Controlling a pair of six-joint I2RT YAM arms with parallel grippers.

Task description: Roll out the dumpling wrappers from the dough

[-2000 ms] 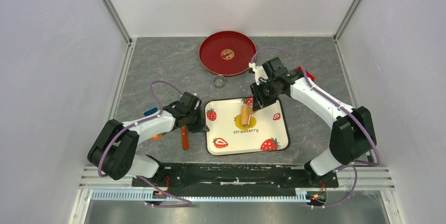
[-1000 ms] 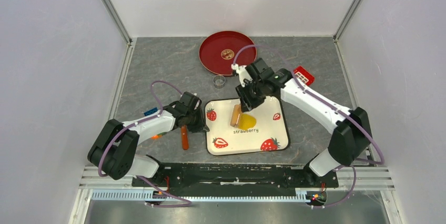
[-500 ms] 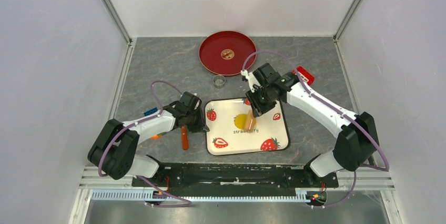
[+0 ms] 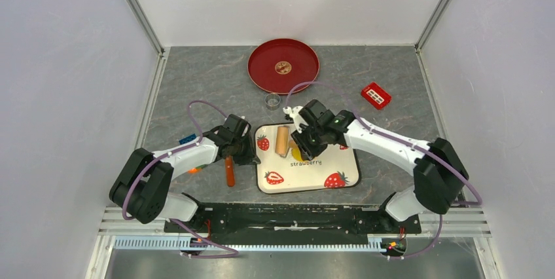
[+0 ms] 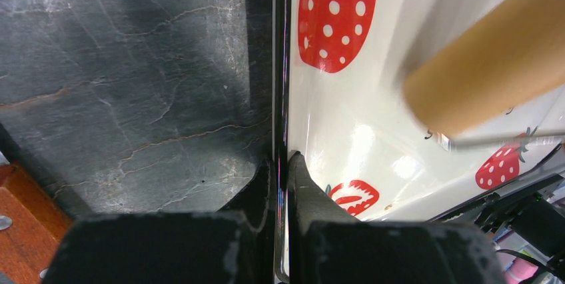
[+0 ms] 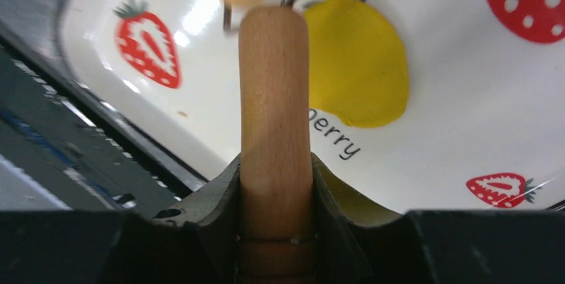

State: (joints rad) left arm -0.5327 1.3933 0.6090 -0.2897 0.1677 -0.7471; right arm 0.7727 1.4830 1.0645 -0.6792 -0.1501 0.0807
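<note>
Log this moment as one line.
left gripper: shut on tray edge | right gripper: shut on rolling pin handle | roller: left of dough | dough: flattened, on tray

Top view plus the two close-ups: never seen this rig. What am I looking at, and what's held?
Two small robot arms are bolted at the near edge of a table. The wide picture is from a fixed overhead camera; the close-ups come from a camera on each wrist. The left arm has its jaws pinched on the rim of the strawberry tray. The right arm grips a wooden rolling pin by its handle, next to the flattened yellow dough. Beyond lie a red plate, a metal ring and a red block.
</note>
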